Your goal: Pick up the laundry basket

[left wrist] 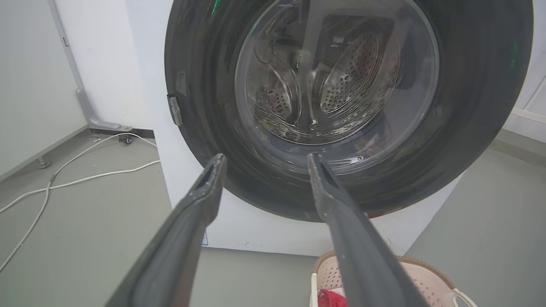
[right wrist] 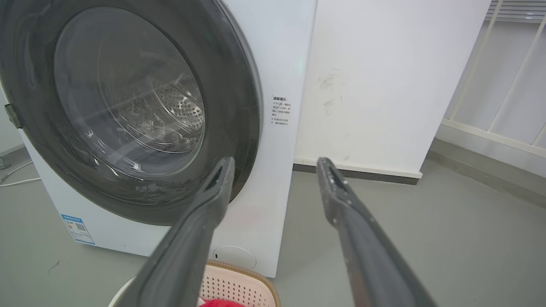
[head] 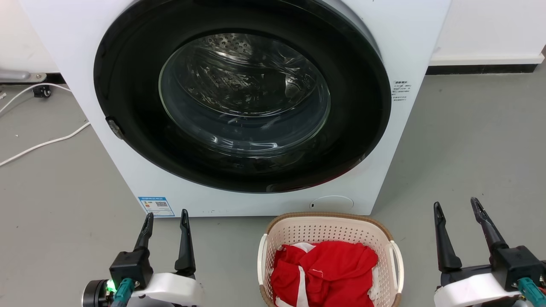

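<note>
Fingers spread and gripping nothing, the left gripper (head: 166,214) at 7 o'clock and the right gripper (head: 456,203) at 5 are pointing toward 12. Between them the laundry basket (head: 298,232), holding red clothing (head: 328,264), is sitting on the floor (head: 469,140) at 6 o'clock. Its long axis is apparently running 9 to 3, and the right gripper is lying nearer. Beyond, the washer (head: 243,102) is standing closed.

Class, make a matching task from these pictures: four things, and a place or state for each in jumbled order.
1 cream perforated plastic laundry basket
2 red cloth
3 round dark glass door
4 thin white cable

A shut
B left of the white washer
C in the basket
D in front of the washer

Pairs: 1-D, 2-C, 3-A, 4-B
</note>
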Controlling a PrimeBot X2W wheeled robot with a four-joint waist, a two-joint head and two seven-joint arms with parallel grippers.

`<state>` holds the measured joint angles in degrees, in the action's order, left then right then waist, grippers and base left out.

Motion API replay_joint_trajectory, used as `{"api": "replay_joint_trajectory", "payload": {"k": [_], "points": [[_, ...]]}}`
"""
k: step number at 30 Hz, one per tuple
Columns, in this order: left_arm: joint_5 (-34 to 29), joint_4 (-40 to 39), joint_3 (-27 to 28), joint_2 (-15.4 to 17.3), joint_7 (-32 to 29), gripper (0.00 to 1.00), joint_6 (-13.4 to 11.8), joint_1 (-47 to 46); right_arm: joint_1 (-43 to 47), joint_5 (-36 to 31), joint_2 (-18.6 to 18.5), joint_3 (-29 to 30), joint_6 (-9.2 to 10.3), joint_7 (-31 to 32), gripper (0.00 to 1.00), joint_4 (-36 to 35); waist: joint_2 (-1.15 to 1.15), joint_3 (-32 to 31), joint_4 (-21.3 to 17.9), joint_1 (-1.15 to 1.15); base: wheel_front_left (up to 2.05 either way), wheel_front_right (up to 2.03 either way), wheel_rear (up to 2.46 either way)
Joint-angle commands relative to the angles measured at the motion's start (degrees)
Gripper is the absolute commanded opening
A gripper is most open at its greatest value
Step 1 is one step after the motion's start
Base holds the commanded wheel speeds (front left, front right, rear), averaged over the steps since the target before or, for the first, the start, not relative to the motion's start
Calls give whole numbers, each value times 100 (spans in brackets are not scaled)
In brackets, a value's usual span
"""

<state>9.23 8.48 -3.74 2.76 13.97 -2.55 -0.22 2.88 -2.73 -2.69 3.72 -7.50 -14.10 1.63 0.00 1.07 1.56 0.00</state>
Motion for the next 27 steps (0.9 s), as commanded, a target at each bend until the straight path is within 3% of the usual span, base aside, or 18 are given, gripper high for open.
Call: {"api": "replay_joint_trajectory", "payload": {"k": [1,9,27], "points": [[-111,3,-15,18,48,100,-31,57,72,-114,-32,7,2,-36,100,-50,0,-1,1,0,0,0,0],[-401,14,-51,19,130,100,-63,72,109,-457,-33,9,3,-117,100,-63,0,1,12,0,0,0,0],[-360,90,-62,19,131,100,-83,96,74,-219,-31,14,3,-114,100,87,0,-20,15,0,0,0,0]]}}
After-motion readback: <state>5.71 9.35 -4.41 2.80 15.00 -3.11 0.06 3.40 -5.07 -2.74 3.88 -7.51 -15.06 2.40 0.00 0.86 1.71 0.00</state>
